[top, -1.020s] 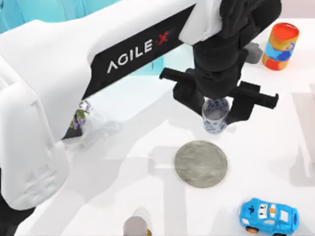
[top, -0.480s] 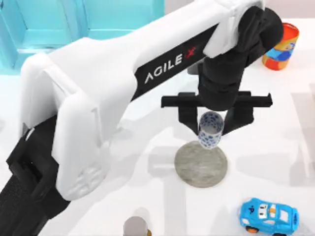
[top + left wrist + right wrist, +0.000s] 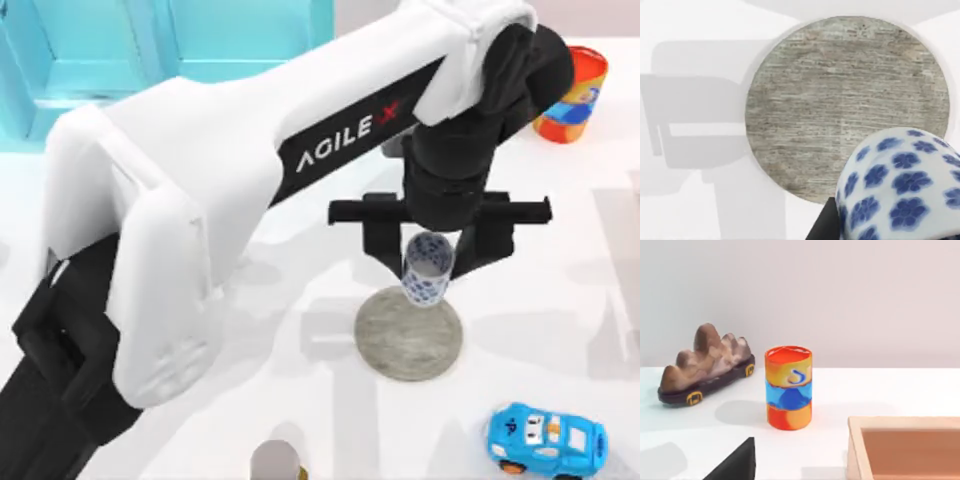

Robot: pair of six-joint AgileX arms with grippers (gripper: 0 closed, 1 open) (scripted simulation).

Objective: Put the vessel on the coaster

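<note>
Reaching across the white worktop [image 3: 560, 260] from the top view's left, the left arm holds its pincer [image 3: 430, 262] over the far edge of the coaster [image 3: 409, 333]. Its two black fingers [image 3: 380, 236] are closed on the cup [image 3: 428, 268], which hangs mouth-up and slightly tilted, overlapping the coaster's rim; whether it touches the disc, I cannot tell. A blue toy car [image 3: 546, 439] sits at the near right, an orange-and-blue can [image 3: 570, 95] at the far right. How the right pincer stands, I cannot tell.
</note>
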